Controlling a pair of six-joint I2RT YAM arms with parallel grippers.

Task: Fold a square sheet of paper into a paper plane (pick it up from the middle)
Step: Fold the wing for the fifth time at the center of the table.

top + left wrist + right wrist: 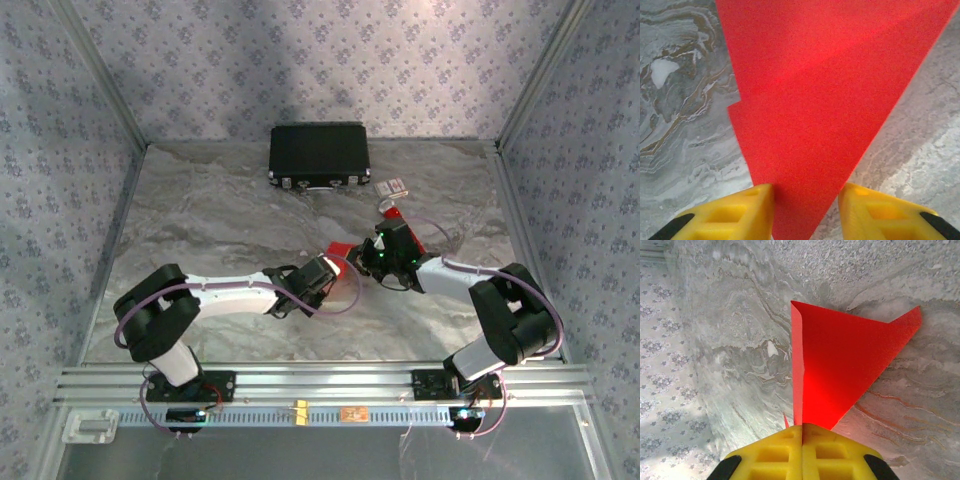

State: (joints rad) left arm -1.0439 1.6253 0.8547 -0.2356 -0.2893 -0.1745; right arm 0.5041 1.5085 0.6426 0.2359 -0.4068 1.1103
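Yellow fingers (735,216) of the left claw (806,217) sit closest to the lens. They are spread apart, with the narrow tip of the red sheet (825,90) running down between them, so this claw straddles the paper rather than pinching it. The marbled grey tabletop (220,220) carries everything, with a black case (320,155) lying shut at its far edge, well apart from the work. The left arm (235,292) and right arm (470,282) both reach in toward the middle of the tabletop, where the sheet lies between their two claws. It is no longer a plain square. It reads as a broad triangle with slanted edges and a small step in one side, which suggests the first diagonal folds are in. The right claw (802,440) has its fingers pressed together on an upturned flap along one long edge, holding that crease upright off the surface. I judge the job to be somewhere around the middle: the nose is formed, but the body is far too wide for a slim dart, so the centre fold and the wings remain. From above, the long axis runs roughly front to back across the tabletop, leaning a little toward the far right. The pointed end aims at the left claw and the broad end lies to the left of the right one.
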